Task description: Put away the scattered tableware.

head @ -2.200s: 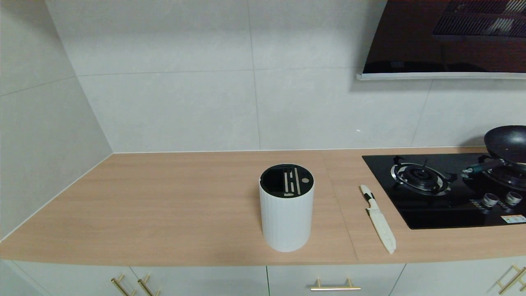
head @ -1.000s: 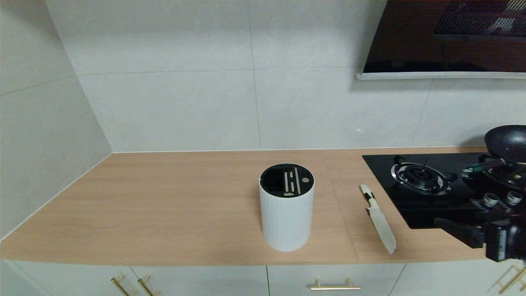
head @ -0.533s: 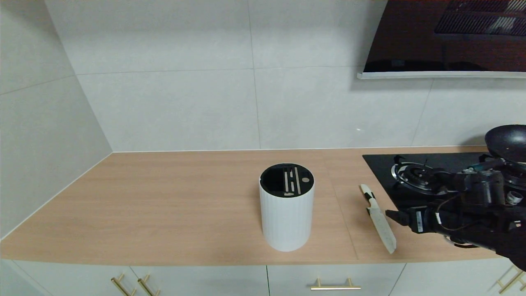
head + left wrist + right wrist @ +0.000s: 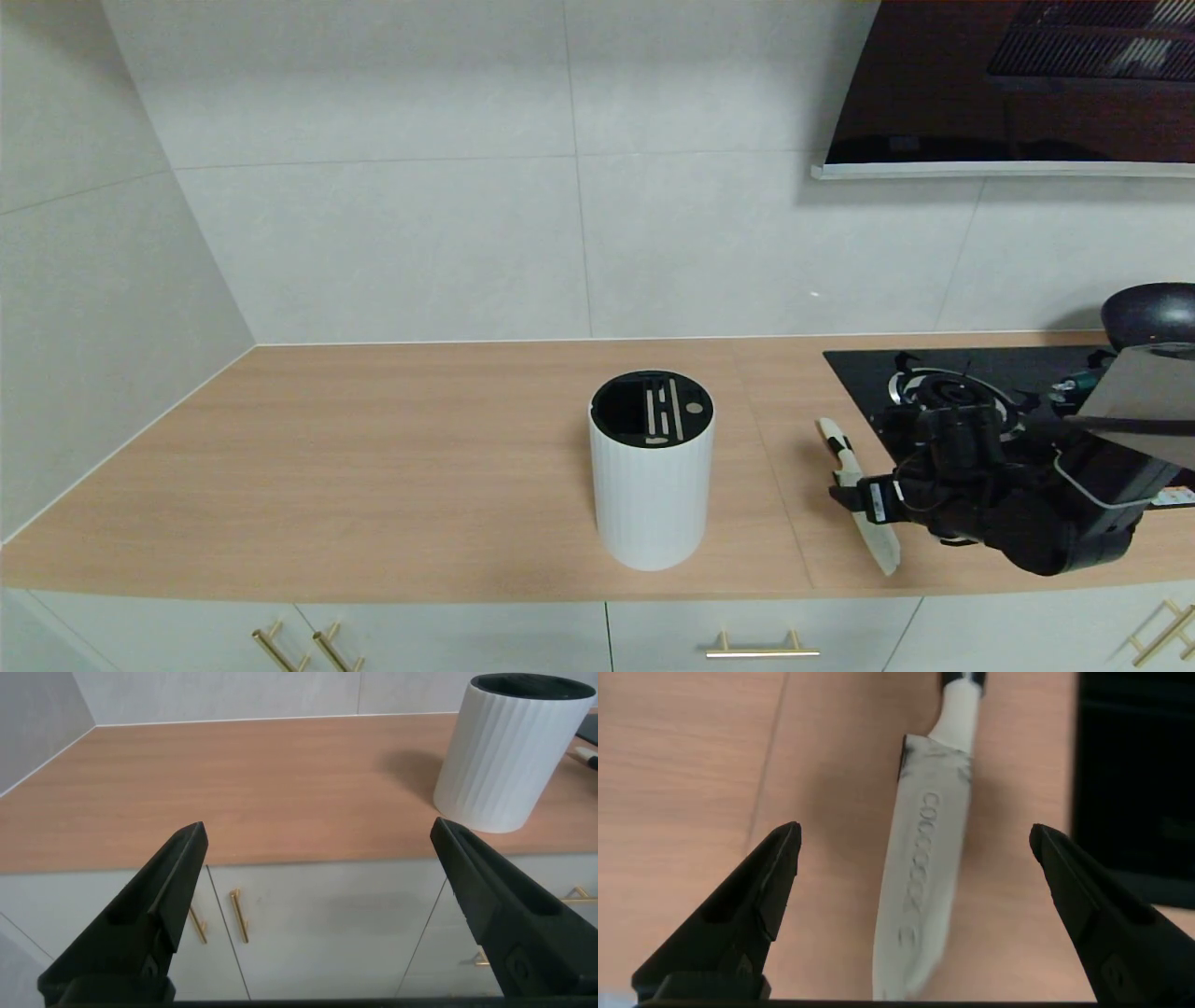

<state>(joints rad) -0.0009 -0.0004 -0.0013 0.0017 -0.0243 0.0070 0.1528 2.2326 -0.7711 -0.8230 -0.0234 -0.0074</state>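
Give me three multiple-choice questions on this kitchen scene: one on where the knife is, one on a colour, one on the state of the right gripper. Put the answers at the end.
1. Where does the knife lie?
A. on the countertop, between the holder and the hob
B. inside the holder
C. on the hob

2. What colour is the holder's ribbed wall?
A. black
B. brown
C. white

3. The right gripper is
A. shut on the knife
B. open above the knife
C. shut on the holder

Answers:
1. A, since the knife lies flat on the wood beside the hob's edge.
2. C, since the wall is white under a black slotted top.
3. B, since the right wrist view shows it spread wide with the knife in the gap.
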